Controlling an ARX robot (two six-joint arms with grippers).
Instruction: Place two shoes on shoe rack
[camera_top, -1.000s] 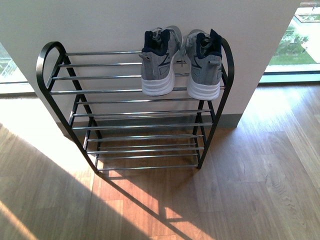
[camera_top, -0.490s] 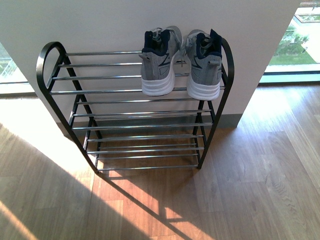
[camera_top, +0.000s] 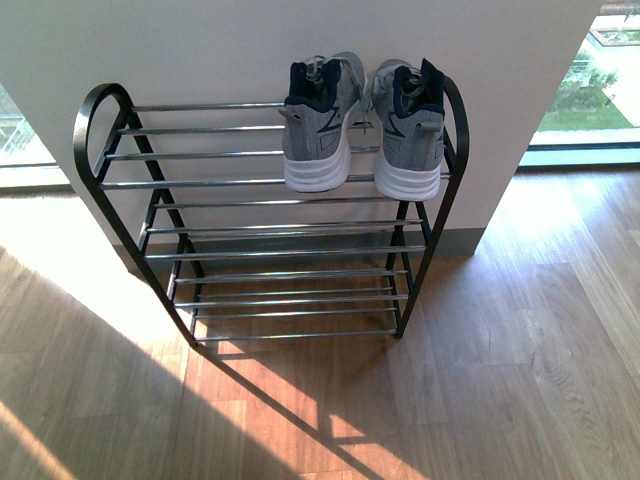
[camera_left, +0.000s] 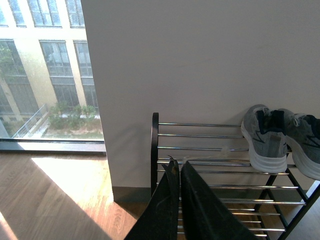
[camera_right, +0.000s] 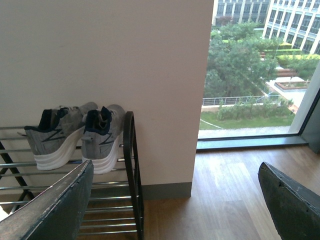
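Bare shoe rack (camera_top: 200, 155) left of sneakers (camera_top: 318, 130)

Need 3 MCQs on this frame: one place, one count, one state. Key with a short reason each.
1. Where are the sneakers?
A. On the rack, top shelf, right end
B. On its bottom shelf
C. On the floor

2. How many sneakers are on the rack?
A. One
B. Two
C. Four

3. The right gripper is:
A. Open, empty
B. Shut on a sneaker
C. Shut on the rack

Key:
1 A: the front view shows both on the top shelf, at its right end.
2 B: only one grey pair shows, and the lower shelves hold nothing.
3 A: in the right wrist view its fingers stand wide apart with nothing between them.
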